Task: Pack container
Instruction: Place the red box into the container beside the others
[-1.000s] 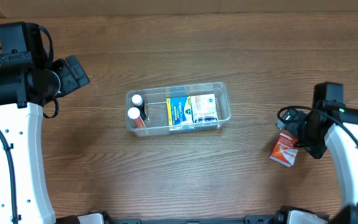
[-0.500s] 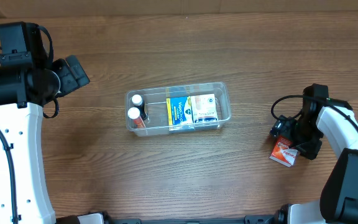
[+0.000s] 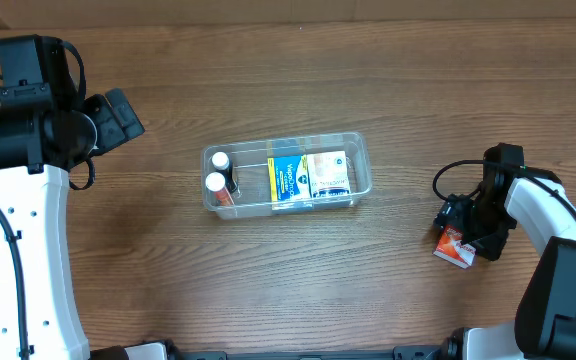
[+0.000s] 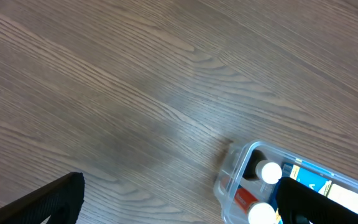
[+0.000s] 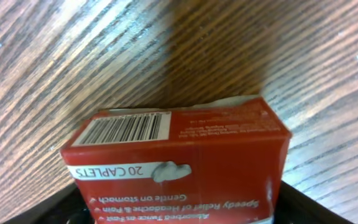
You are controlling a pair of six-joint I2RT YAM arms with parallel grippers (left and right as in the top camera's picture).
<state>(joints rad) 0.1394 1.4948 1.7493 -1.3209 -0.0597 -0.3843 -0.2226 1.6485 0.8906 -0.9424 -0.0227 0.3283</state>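
The clear plastic container (image 3: 364,152) sits mid-table and holds two white-capped bottles (image 3: 215,182), a blue box (image 3: 288,178) and a white box (image 3: 330,173). Its left end shows in the left wrist view (image 4: 232,180). A red caplet box (image 3: 453,247) lies on the table at the right. My right gripper (image 3: 465,232) is low over it, open, with a finger on each side of the box (image 5: 179,155) in the right wrist view. My left gripper (image 3: 118,115) is open and empty, high above the table to the far left of the container.
Brown wood-grain table (image 3: 288,280). A cable loops off the right arm (image 3: 446,180) just above the red box. The left arm's white link (image 3: 28,260) stands along the left edge.
My right gripper has moved left and down onto the red box, so its fingers now straddle it. The box, the container and the left arm have not moved.
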